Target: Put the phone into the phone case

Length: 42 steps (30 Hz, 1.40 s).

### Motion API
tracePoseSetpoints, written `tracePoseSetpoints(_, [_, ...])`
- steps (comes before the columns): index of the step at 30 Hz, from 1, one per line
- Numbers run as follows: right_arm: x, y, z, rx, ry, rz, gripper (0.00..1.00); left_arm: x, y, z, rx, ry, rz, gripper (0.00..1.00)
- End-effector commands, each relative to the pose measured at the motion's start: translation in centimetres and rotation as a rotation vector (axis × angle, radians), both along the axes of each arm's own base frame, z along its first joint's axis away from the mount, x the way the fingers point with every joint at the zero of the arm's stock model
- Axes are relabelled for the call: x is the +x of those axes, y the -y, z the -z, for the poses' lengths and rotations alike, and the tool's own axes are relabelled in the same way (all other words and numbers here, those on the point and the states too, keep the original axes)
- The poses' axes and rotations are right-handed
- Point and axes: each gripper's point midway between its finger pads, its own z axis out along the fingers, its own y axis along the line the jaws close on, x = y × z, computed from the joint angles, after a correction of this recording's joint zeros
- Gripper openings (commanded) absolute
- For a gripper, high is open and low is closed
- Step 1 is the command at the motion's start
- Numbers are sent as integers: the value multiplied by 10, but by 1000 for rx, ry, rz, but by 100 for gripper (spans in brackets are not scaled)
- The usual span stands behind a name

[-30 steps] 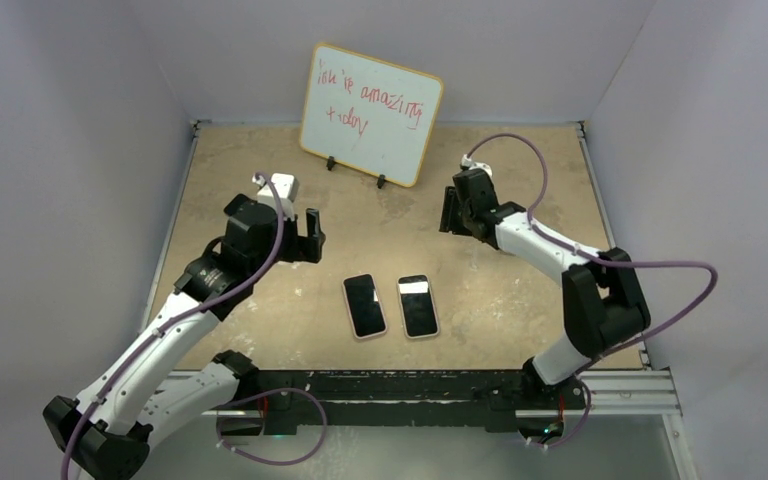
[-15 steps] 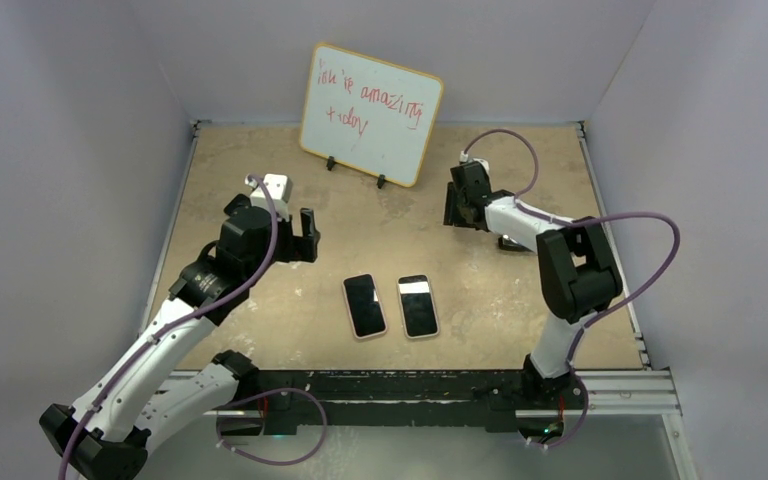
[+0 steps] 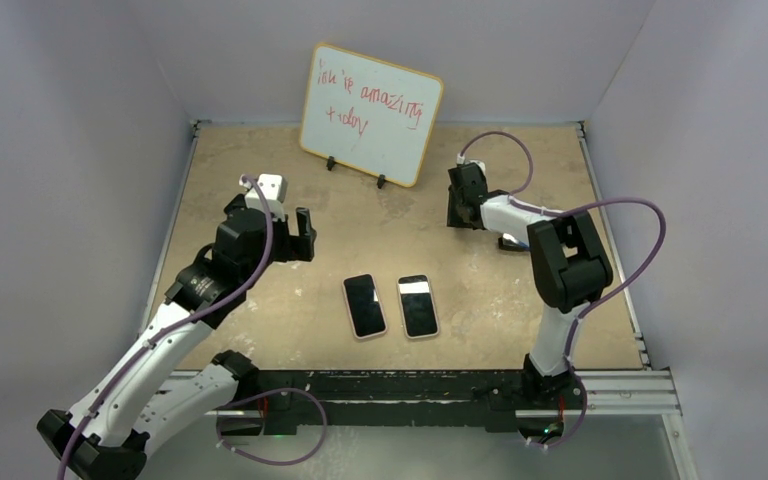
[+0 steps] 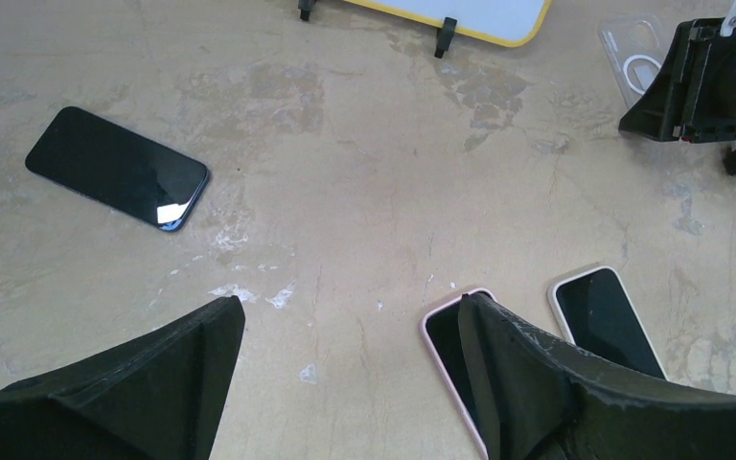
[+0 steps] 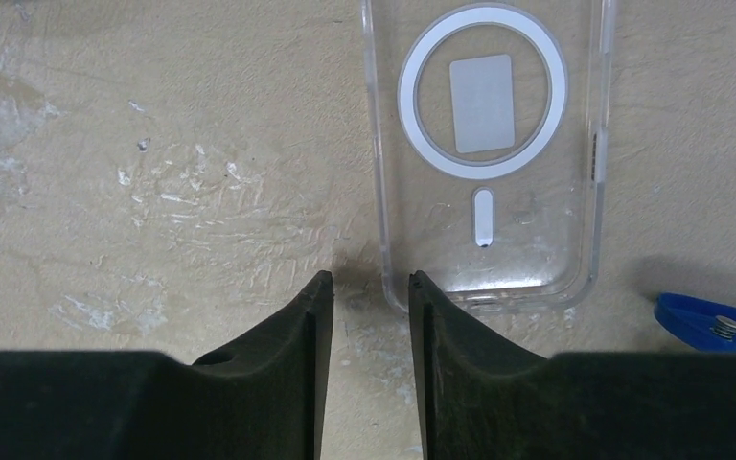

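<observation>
Right jaws have narrowed around a corner of the clear case (image 5: 498, 220), not clamped yet (grab's coming); left jaws stay wide open, empty, bare phone (image 4: 115, 180) untouched

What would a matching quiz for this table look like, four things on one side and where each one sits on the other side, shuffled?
Things:
1. clear phone case
2. bare black phone
3. whiteboard
4. pink-cased phone

Places:
A. propped at the back of the table
B. lying alone, apart from the other phones
C. just ahead of the right gripper
D. side by side with a second cased phone, mid-table

Pairs: 1-C, 2-B, 3-A, 4-D
</observation>
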Motion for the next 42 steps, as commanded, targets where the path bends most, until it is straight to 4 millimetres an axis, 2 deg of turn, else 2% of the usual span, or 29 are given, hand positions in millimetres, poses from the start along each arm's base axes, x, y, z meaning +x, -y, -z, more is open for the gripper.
tracePoseSetpoints(1, [7,-4,-3,12,9,-18,31,2,-4,-4,-2,25,-17,86])
tracePoseSetpoints(6, [3,-10,-6,38,10,-46,6,2,-4,-5,-1,29,-18,85])
tracePoseSetpoints(8, [-2,-16,-12,80,17,-75,0,1,-5,-6,-1,31,-22,86])
tracePoseSetpoints(13, [-26,-39,-26,196,41,-189,0,0,-8,-9,-7,45,-32,86])
tracePoseSetpoints(18, [-52,-66,-37,218,48,-282,0,1,-9,-9,-6,44,-40,86])
tracePoseSetpoints(24, [-81,-118,-41,259,33,-381,0,1,-15,-10,2,44,-78,86])
tracePoseSetpoints(25, [-85,-132,-41,291,29,-403,0,1,-16,-11,0,46,-81,86])
tracePoseSetpoints(34, [-108,-219,-19,322,-24,-492,0,-3,-25,-20,-15,80,-120,86])
tracePoseSetpoints(38, [-108,-243,-16,320,-8,-476,0,-3,-28,-21,-11,84,-135,86])
tracePoseSetpoints(42, [-105,-255,-16,316,25,-458,0,-5,-32,-22,-11,88,-154,86])
